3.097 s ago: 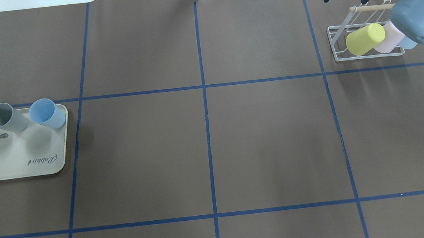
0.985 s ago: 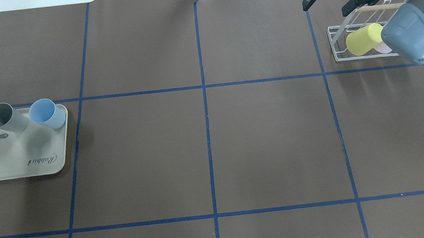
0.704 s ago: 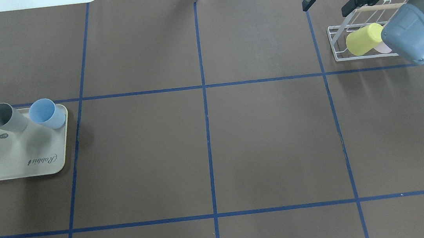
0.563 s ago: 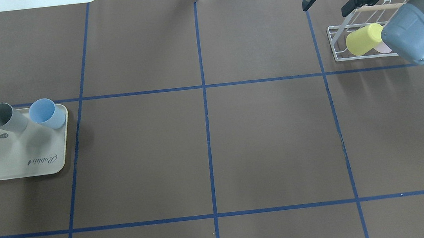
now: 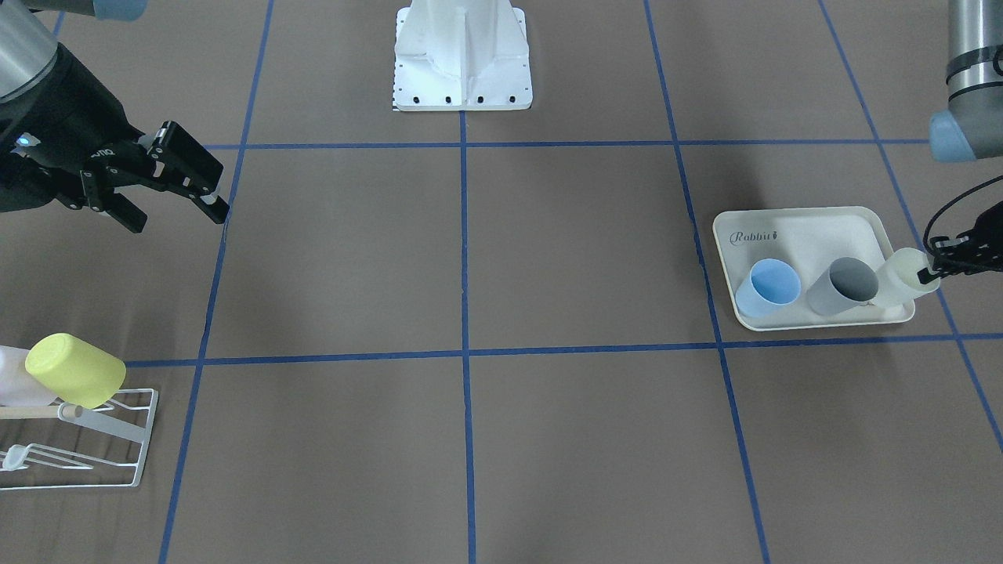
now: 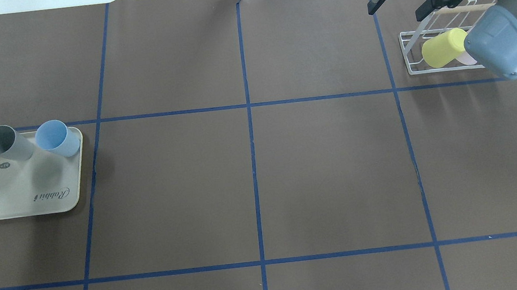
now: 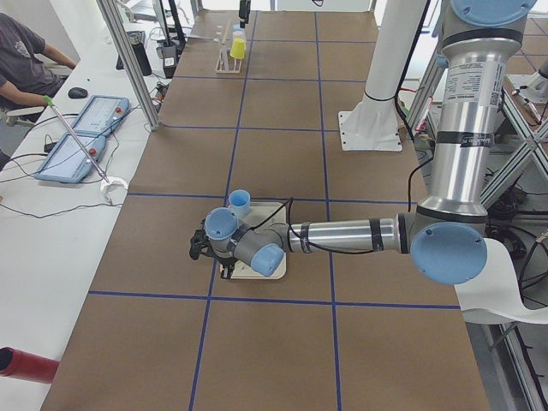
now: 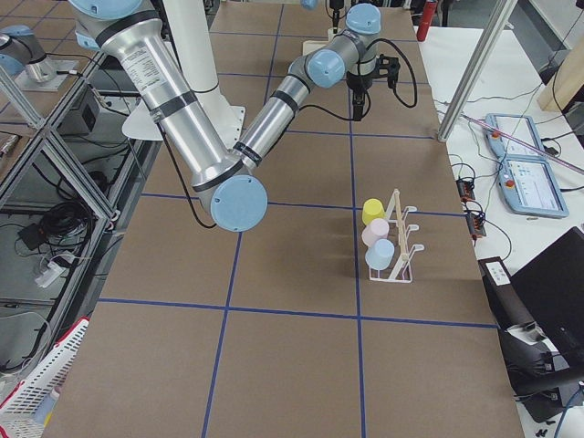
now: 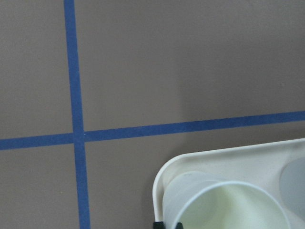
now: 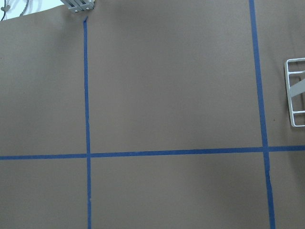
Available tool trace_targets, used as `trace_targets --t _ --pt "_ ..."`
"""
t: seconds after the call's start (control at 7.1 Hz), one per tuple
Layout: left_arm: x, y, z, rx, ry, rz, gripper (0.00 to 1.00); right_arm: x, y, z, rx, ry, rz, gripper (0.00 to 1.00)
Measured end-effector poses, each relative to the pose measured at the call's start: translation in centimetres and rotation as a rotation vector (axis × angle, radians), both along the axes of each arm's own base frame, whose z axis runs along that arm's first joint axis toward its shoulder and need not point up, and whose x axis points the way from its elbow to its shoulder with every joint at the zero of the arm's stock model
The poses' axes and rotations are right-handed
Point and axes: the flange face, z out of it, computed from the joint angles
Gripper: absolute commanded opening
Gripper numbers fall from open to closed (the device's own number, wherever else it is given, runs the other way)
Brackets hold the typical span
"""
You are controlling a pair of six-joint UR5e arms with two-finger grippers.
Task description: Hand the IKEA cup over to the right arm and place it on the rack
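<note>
A pale green IKEA cup (image 5: 901,280) leans at the tray's outer corner and fills the bottom of the left wrist view (image 9: 224,205). My left gripper (image 5: 934,270) pinches that cup's rim, its black fingertips (image 9: 167,224) close together at the wall. The white wire rack (image 6: 409,50) with its wooden dowel stands at the far right and holds a yellow cup (image 6: 444,47), a pink one and a blue one (image 8: 380,252). My right gripper (image 6: 398,8) hovers open and empty just left of the rack.
The cream rabbit-printed tray (image 6: 19,199) also holds a grey cup (image 6: 6,142) and a blue cup (image 6: 57,138). The right arm's elbow (image 6: 500,45) hangs over part of the rack. The robot's base plate (image 5: 462,55) sits at mid-table edge. A person sits beside the table (image 7: 21,60).
The right gripper has swung left, away from the rack. A black fingertip of the left gripper has appeared at the pale green cup's rim, and the cup has shifted slightly.
</note>
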Motion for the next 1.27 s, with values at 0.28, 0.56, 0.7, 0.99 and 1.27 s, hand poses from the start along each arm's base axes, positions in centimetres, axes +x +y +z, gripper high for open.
trace_targets --t 0.28,0.56,0.7,0.99,1.27 --pt "-4.0 -0.7 -1.4 0.016 0.028 -0.065 0.00 0.0 0.0 0.2 -0.002 0.002 0.000 0.99" --pt "-9.0 -1.2 -1.5 0.017 0.017 -0.162 0.00 0.1 0.2 0.2 -0.001 -0.002 -0.001 0.99" --pt "-11.1 -1.8 -1.7 0.014 -0.008 -0.212 0.00 0.2 0.4 -0.1 0.004 -0.006 -0.002 0.99" --pt "-12.6 -4.1 -3.7 -0.022 -0.061 -0.359 0.00 0.2 0.8 -0.4 0.009 -0.010 0.001 0.99" --pt "-10.3 -6.0 -7.5 -0.088 0.019 -0.519 0.00 -0.4 1.0 -0.3 -0.012 -0.010 0.011 0.99"
